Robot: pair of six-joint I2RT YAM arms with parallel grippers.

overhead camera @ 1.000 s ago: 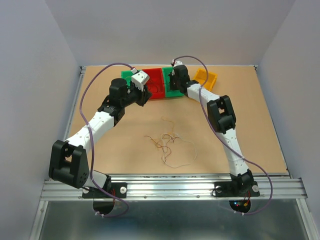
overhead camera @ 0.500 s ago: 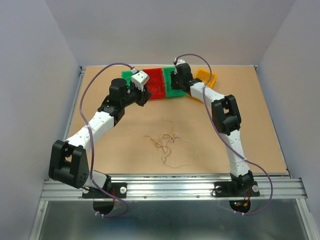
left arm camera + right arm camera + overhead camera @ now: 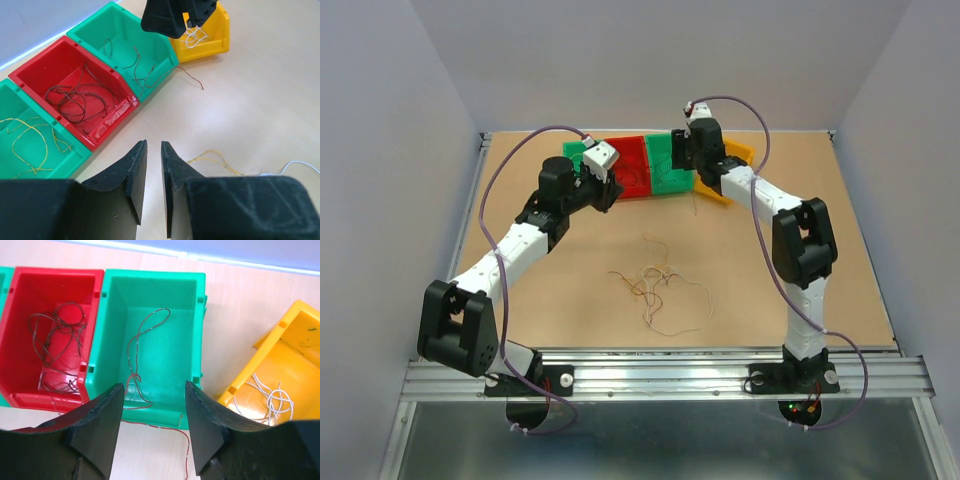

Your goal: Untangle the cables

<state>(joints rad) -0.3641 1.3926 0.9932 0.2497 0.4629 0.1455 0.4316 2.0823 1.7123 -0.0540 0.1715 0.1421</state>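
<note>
Cables [image 3: 658,288]: loose tangle mid-table, well to the near side of the bins, untouched; one red-brown wire [image 3: 129,357] lies in the green bin [image 3: 150,277], tail over its near rim. Chg: my right gripper [image 3: 154,390], shut a sec ago, now stands open & empty above that bin, moved right twd the yellow bin [image 3: 295,310]. I judge 1 strand dropped off, tangle left to do; left gripper [image 3: 154,150] nearly closed, narrow gap, holding nothing. Brands/labels/text: none legible.

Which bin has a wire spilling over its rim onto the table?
The green bin between the red bin and the yellow bin: its brown wire trails over the front rim onto the table. The other bins' wires lie inside.
</note>
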